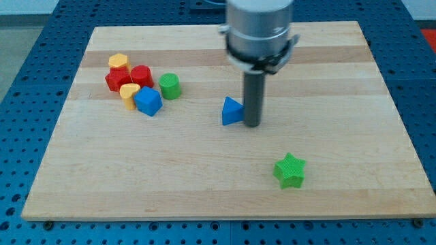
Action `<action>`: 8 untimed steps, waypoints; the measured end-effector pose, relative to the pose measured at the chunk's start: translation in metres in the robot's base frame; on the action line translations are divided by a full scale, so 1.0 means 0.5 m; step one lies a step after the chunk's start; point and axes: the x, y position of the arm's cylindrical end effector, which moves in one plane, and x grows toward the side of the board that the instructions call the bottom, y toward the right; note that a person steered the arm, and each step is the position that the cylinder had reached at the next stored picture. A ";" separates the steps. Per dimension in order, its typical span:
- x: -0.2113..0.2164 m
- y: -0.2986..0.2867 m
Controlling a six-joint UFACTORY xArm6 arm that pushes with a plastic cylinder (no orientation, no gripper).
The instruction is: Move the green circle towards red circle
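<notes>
1. A green star (pixel 290 170) sits nearest the view's bottom.
2. My tip (pixel 251 124) holds nothing, just right of a blue triangle (pixel 231 111).
3. The green circle (pixel 169 86) touches neither; the red circle (pixel 142 76) sits just left, amid red (pixel 116 79), yellow (pixel 129 94) and blue (pixel 148 101) blocks.

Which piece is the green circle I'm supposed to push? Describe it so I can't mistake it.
Find the cluster of blocks near the wooden board's top-left corner. The green circle sits at that cluster's right edge, beside the red circle. It is round, unlike the green star alone at the lower right.
</notes>
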 end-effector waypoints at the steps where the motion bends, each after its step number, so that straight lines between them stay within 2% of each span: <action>1: -0.060 -0.083; 2: -0.068 -0.158; 3: -0.113 -0.034; 4: -0.012 -0.046; 5: 0.034 -0.137; 6: -0.045 -0.320; 7: -0.045 -0.334; 8: -0.092 -0.122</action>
